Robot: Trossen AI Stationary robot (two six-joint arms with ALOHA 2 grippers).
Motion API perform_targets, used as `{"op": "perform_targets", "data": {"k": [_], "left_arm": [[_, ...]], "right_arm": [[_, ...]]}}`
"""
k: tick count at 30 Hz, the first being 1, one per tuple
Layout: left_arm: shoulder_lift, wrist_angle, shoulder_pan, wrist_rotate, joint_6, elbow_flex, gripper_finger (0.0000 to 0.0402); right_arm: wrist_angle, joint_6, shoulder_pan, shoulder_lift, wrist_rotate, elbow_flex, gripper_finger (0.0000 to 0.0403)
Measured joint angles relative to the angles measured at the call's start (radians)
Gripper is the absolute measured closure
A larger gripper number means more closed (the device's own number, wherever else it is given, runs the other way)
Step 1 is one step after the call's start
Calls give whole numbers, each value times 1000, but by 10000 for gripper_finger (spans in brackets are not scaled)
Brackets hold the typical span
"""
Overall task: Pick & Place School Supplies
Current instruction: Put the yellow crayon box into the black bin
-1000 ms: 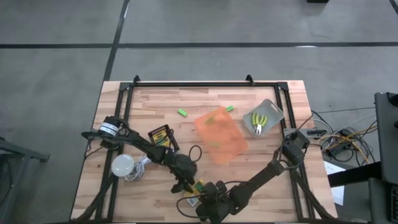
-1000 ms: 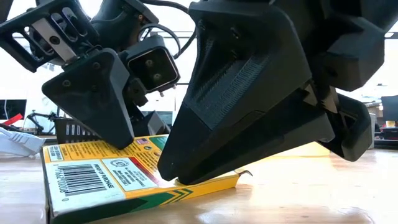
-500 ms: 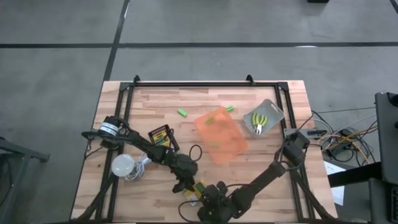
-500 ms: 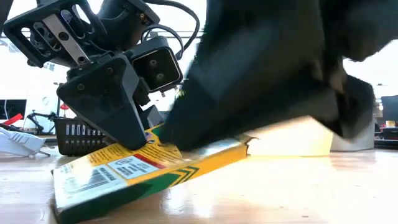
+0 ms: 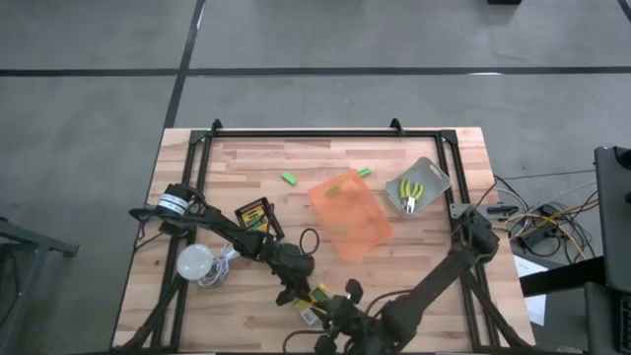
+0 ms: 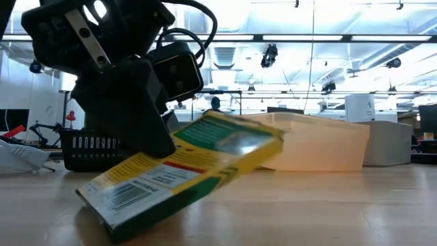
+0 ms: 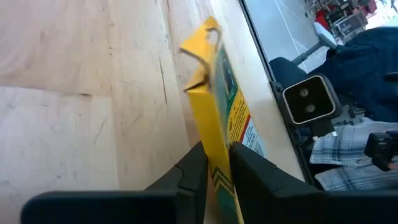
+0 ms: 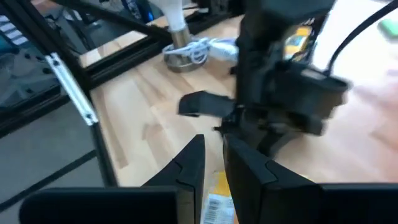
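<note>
Left wrist view shows the left hand [image 7: 214, 171] clamped on a crayon box [image 7: 221, 118], its two fingers pressing the box's flat faces. Seen from the low camera, that crayon box [image 6: 181, 171] is tilted, one corner on the counter [image 6: 307, 205], the other end raised. From above, it sits near the counter's front edge, well apart from the orange tray [image 5: 350, 212]. Well above the box, the right hand [image 5: 340, 318] has its fingers together, holding nothing. A second crayon box [image 5: 253, 214] lies left of the tray.
</note>
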Motion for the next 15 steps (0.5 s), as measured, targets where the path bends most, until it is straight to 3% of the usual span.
{"op": "perform_targets", "data": {"k": [10,15], "left_arm": [[-141,-17,13,-47,-38,-3,362],[-205,-14,13,-82,-71,-1,363]], "right_arm": [[-348,-80,16,-6,61,216,346],[-463,-142,23,-6,162,323,346]]}}
